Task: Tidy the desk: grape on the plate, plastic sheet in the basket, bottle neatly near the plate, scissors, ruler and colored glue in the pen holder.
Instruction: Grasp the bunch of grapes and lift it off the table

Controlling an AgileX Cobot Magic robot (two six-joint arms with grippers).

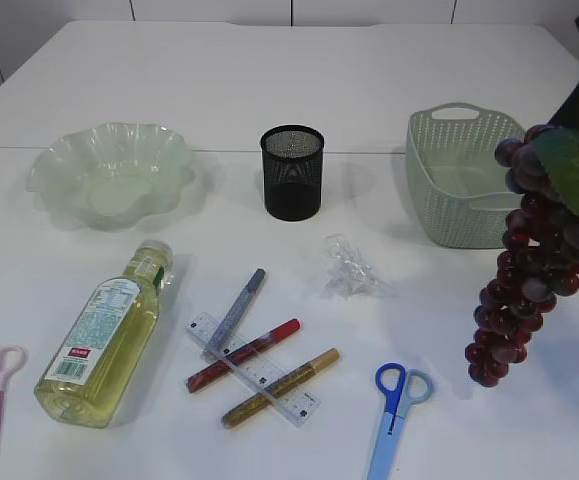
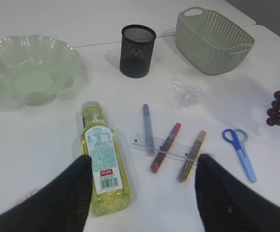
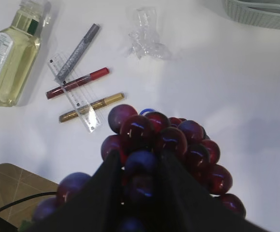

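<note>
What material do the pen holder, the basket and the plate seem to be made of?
Pen holder: probably black metal mesh; fine perforations show and light passes through the wall.
Basket: likely matte pale green plastic, moulded in a woven pattern with a handle slot.
Plate: translucent pale green, wavy rim; glass or clear plastic, the look leaves it open.

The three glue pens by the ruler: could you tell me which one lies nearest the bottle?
The red glue pen; its dark end points toward the bottle, while the silver pen and the gold pen lie farther off.
</note>
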